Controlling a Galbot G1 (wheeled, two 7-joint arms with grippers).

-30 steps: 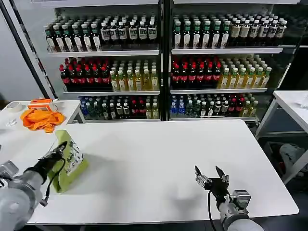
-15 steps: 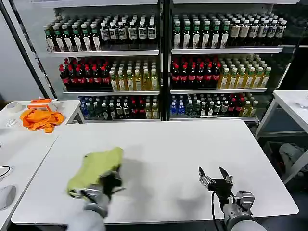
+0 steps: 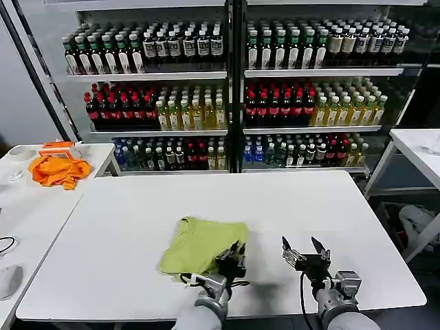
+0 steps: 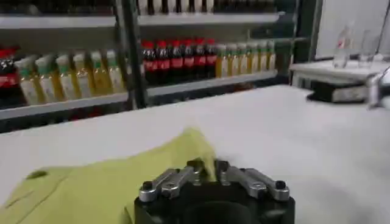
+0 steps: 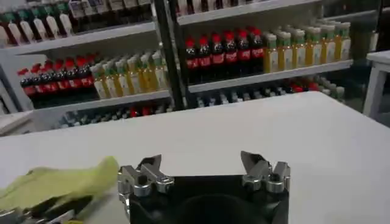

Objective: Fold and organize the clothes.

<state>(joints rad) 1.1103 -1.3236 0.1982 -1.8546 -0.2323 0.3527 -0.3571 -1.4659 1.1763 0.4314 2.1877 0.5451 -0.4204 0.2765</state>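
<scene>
My head camera shows the T-shirt point(image 3: 201, 245) lying on the white table point(image 3: 330, 206), near its front edge. My left wrist camera shows the left gripper point(image 4: 206, 173) pinching its hem. My right gripper point(image 3: 304, 250), beside it, is spread and holds nothing

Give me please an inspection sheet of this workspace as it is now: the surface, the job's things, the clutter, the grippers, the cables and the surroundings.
Surface: white table, bare around the shirt.
Job's things: lime T-shirt lies rumpled on the table near its front edge, print not visible.
Clutter: orange cloth on the side table at the robot's left.
Grippers: left gripper shut on the T-shirt's near edge; right gripper open, empty, beside the shirt.
Cables: black cable along the right arm; another black cable on the side table.
Surroundings: shelves of bottles behind; second white table at the right.
</scene>
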